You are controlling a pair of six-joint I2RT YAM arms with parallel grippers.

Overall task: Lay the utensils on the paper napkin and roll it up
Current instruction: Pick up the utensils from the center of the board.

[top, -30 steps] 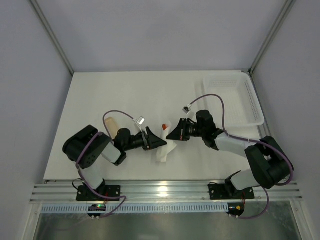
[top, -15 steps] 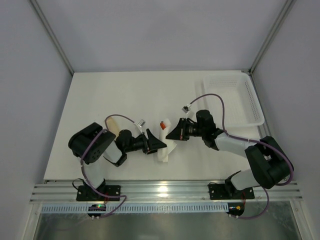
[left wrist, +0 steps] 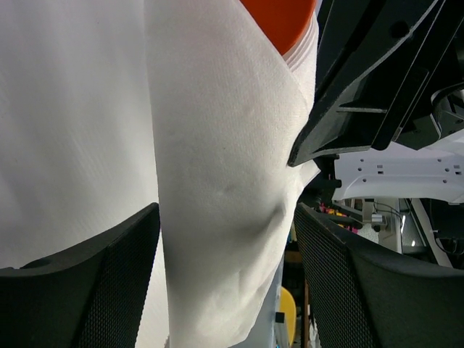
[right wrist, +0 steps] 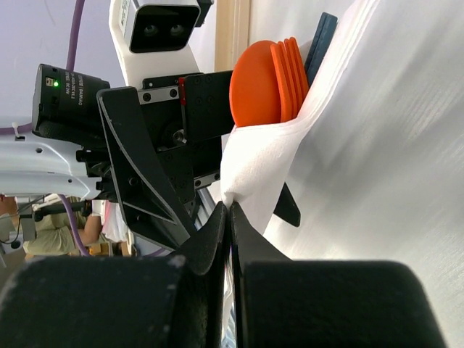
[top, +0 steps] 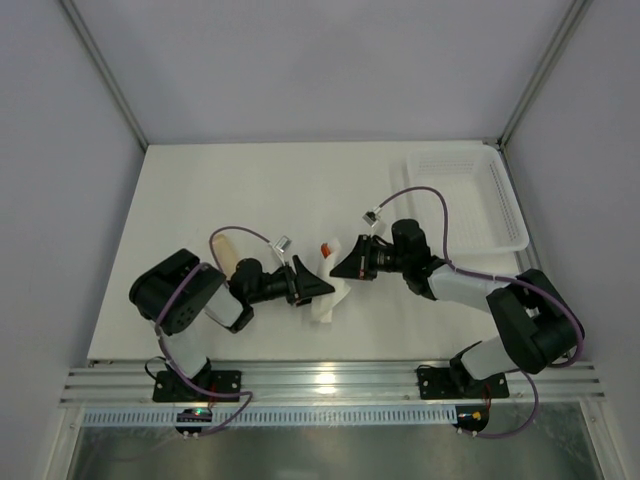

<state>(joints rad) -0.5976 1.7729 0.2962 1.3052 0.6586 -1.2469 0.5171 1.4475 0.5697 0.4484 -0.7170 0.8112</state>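
Since a second ago the left arm has swung slightly, uncovering more of the tan stick (top: 226, 252), which lies on the desk (top: 250, 190) beside that arm, well apart from the napkin. From above, the partly rolled paper napkin (top: 330, 300) sits between the left claw (top: 318, 288) and the right claw (top: 337, 268), with the orange utensil (top: 326, 249) poking out of its far end; a white mesh basket (top: 460, 190) stands at the far right. From the left wrist, the left claw is spread wide, its fingers (left wrist: 87, 283) either side of the roll; whether they press it is unclear. From the right wrist, the right claw is closed, its tips pinching a napkin fold below the orange piece.
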